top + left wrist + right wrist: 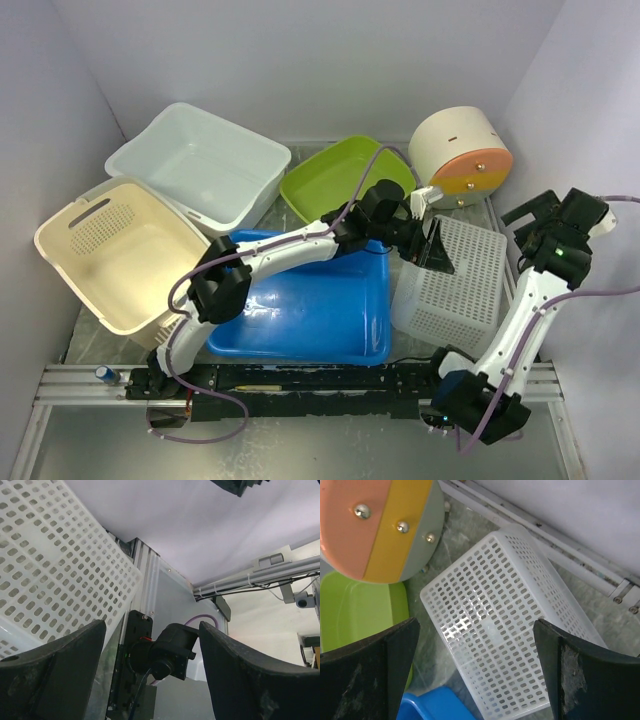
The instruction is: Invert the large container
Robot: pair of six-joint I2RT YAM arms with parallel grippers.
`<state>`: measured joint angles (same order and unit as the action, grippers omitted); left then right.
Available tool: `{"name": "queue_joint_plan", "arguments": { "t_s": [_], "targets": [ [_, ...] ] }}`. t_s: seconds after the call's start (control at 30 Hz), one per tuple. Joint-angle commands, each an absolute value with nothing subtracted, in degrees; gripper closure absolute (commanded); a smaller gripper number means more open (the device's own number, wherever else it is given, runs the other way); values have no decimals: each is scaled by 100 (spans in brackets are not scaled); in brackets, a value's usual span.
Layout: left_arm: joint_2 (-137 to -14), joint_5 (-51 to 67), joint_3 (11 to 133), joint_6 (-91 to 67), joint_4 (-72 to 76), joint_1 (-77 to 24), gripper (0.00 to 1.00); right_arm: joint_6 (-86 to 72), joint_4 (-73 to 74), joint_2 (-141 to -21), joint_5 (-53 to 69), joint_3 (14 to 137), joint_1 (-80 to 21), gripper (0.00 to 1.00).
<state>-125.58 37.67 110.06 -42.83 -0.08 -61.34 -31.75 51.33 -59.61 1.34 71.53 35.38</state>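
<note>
Though the white perforated basket (452, 285) seems bottom-up on the tabletop (580, 590) beside the blue tub (300, 310), my left end effector (152, 630) and right end effector (475, 630) both gape empty — probably light, stiff plastic, best pinched at its rim.

Plain white walls (300, 60) on three sides, beyond both jaws. Grey mottled tabletop (465, 525) beneath right jaws. Aluminium rail (570, 550) past right jaws, along wall foot. Beyond left jaws: metal beam (280, 570), cables tied along it. Light soft, even.
</note>
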Motion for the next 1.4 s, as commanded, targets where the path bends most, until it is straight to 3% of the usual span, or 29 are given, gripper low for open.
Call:
{"name": "queue_joint_plan", "arguments": {
  "t_s": [0.0, 0.13, 0.4, 0.57, 0.77, 1.07, 1.23, 1.37],
  "targets": [
    [-12149, 3701, 11218, -4098, 10, -6115, 13, -2773, 5186, -5679, -343, 7352, 3244, 2],
    [-11132, 3277, 10524, -3775, -414, -5952, 13, -2231, 5020, -5517, 423, 7167, 2731, 2],
    [-8321, 975, 7897, -3577, -1795, -5387, 12, -2492, 4577, -4963, 2277, 5795, 1824, 0],
    [-7545, -256, 7513, -3469, -2798, -5350, 12, -2965, 4230, -5096, 1734, 5462, 632, 0],
    [-7251, -1075, 7486, -3156, -3539, -5328, 12, -3642, 3686, -5954, 180, 5331, -1362, 0],
    [-6999, -960, 7146, -2691, -3594, -5414, 9, -3972, 4281, -6930, -1069, 5200, -1102, 0],
    [-6892, -1187, 7101, -2169, -3861, -5745, 8, -3420, 4374, -6519, -899, 4891, 53, 0],
    [-6780, -1224, 6987, -1581, -3973, -6154, 8, -3123, 4338, -6245, -317, 5191, 194, 1]
  ]
}}
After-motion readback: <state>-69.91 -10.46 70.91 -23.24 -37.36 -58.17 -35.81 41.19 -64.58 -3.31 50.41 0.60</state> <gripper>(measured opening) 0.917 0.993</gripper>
